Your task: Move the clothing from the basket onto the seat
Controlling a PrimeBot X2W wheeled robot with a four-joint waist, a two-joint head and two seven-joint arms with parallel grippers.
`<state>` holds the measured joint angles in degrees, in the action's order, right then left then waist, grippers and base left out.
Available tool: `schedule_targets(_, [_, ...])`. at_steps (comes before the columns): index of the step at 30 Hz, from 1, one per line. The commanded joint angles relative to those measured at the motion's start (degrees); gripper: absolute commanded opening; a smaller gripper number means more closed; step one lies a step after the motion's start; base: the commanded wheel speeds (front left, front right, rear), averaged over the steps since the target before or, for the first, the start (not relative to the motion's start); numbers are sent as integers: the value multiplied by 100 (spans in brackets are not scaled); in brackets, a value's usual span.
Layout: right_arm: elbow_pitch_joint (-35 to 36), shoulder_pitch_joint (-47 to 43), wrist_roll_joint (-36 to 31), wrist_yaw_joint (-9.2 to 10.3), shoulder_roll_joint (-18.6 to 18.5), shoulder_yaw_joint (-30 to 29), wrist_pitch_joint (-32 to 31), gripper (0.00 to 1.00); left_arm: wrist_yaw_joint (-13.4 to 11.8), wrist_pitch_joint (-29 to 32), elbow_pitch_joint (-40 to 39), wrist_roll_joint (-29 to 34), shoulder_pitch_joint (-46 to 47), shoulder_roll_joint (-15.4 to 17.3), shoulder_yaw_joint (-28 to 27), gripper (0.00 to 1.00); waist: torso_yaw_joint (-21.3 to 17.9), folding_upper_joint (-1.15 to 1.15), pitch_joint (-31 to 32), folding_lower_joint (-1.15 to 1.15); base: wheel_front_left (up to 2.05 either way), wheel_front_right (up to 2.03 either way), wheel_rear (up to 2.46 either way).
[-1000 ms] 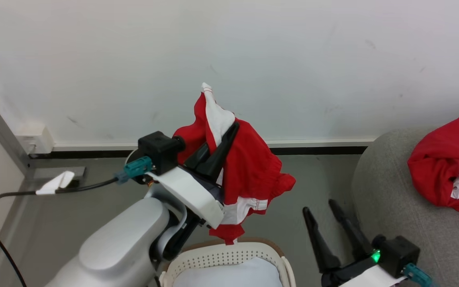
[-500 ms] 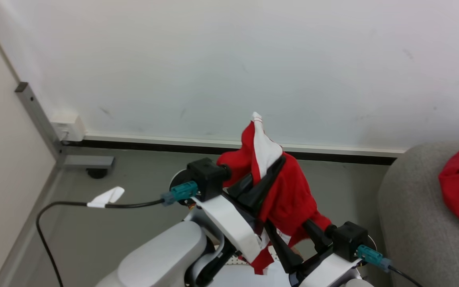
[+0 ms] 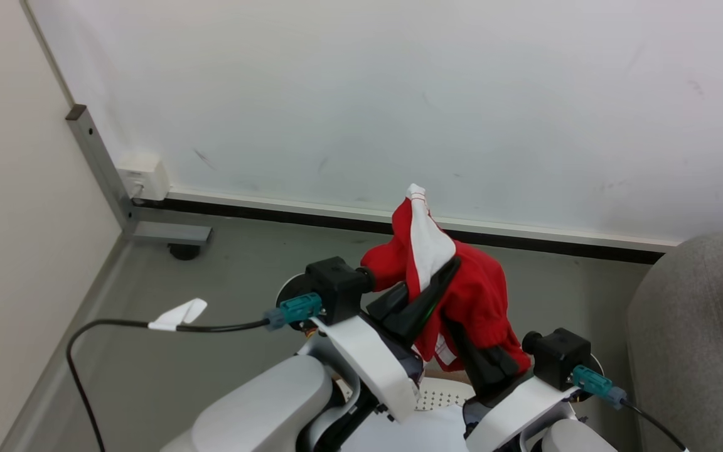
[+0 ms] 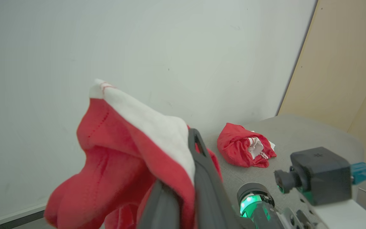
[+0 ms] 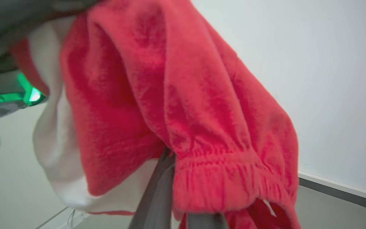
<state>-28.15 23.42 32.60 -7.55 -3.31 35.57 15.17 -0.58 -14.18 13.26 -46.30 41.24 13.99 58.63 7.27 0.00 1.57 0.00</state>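
Note:
A red and white garment hangs in the air over the basket, of which a strip of perforated white wall shows at the bottom. My left gripper is shut on the garment's upper part, near its white panel. My right gripper is shut on the garment's lower red folds, its fingers buried in the cloth. The grey seat is at the right, with another red and white garment lying crumpled on it.
A white wall with a dark skirting strip runs behind. A metal post and foot stand at the left corner. A black cable with a white tag trails over the grey floor. A beige panel rises behind the seat.
My right gripper came up from the lower right beside the seat to the hanging garment and shut on its lower part. The head view has shifted left, so the seat sits further right.

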Motion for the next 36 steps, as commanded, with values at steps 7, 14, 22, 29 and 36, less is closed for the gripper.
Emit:
schedule_targets(7, [126,-64,-82,13,20,-92,-4,0,-61,-31,-1,-3,-5,118,-87,0,-128,0,-34,0,0,0,0])
schedule_targets(14, [211,-139,-135,13,28,-189,-4,0,-79,-43,23,0,-58,178,-142,0,-208,0,-18,0,0,0,0])
schedule_targets(22, [266,-155,-210,13,30,-297,-4,0,-138,-13,70,-4,-101,198,-114,100,-235,0,0,0,0,0,0])
schedule_targets(29, [443,-138,-336,13,29,-629,-4,0,-205,-28,83,96,-93,277,-126,100,-367,0,-15,0,0,0,0])
schedule_targets(36, [671,-206,-376,13,-18,-1007,-3,0,-288,-70,92,232,-200,394,-173,100,-711,0,-87,0,0,0,0])
